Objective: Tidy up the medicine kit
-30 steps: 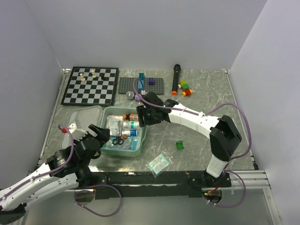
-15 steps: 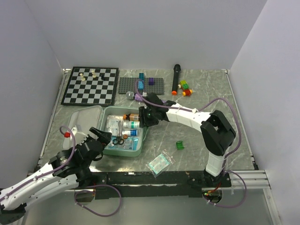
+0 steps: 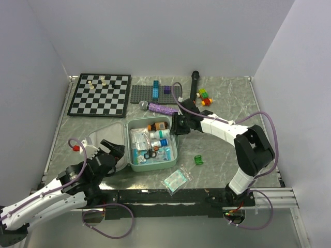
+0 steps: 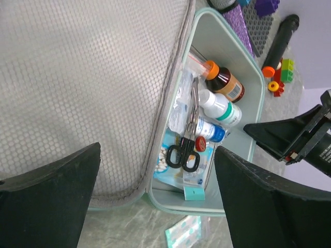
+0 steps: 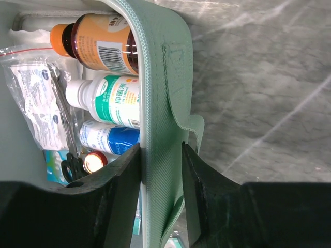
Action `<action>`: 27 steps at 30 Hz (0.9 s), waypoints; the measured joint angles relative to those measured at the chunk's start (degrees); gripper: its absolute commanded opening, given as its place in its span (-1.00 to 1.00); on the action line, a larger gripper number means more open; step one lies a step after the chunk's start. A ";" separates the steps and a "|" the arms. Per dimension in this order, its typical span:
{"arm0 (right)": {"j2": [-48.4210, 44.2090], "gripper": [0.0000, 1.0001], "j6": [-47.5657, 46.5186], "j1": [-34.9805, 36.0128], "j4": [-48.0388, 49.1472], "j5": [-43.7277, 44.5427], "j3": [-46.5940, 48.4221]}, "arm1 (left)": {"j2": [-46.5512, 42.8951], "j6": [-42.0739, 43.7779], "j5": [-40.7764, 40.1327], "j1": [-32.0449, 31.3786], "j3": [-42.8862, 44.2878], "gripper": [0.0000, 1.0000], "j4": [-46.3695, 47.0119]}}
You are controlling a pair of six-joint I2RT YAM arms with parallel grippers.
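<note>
The medicine kit [image 3: 155, 167] lies open, a mint-green tray with its grey mesh lid [image 3: 98, 135] folded out to the left. Inside are a brown bottle [image 4: 225, 82], a white bottle with a green label [image 5: 111, 98], a blue-labelled bottle [image 5: 106, 138], black-handled scissors [image 4: 187, 147] and sachets. My right gripper [image 5: 160, 155] is shut on the tray's right wall [image 5: 160, 77], one finger inside and one outside. My left gripper [image 4: 157, 150] hangs open above the seam between lid and tray, touching nothing.
A chessboard [image 3: 99, 94] and a grey studded plate [image 3: 155, 94] lie at the back, with a black microphone [image 3: 193, 85] and coloured bricks [image 3: 204, 97] to their right. A purple microphone [image 3: 161, 109] lies just behind the kit. A green block [image 3: 198, 160] and a plaster packet [image 3: 176, 181] lie near the front.
My right gripper has closed on the tray's right wall, and the kit has slid to the right. My left gripper has come down slightly and opened wider.
</note>
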 measured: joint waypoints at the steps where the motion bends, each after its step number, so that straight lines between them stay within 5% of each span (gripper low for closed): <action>1: -0.35 -0.06 0.04 -0.35 0.17 -0.13 -0.50 | -0.26 -0.02 0.63 0.00 -0.63 0.95 1.01; 9: -0.74 0.02 -0.31 -0.83 0.17 -0.79 -1.22 | -0.26 7.19 9.05 0.02 -2.67 0.93 9.05; 18: -0.74 0.03 -0.37 -0.85 0.07 -1.70 -1.51 | 9.79 16.28 24.00 0.22 3.63 0.93 9.60; 27: -0.74 0.01 -0.20 -0.85 0.59 -2.93 -3.26 | -9.03 12.70 33.79 0.17 -1.97 0.93 5.92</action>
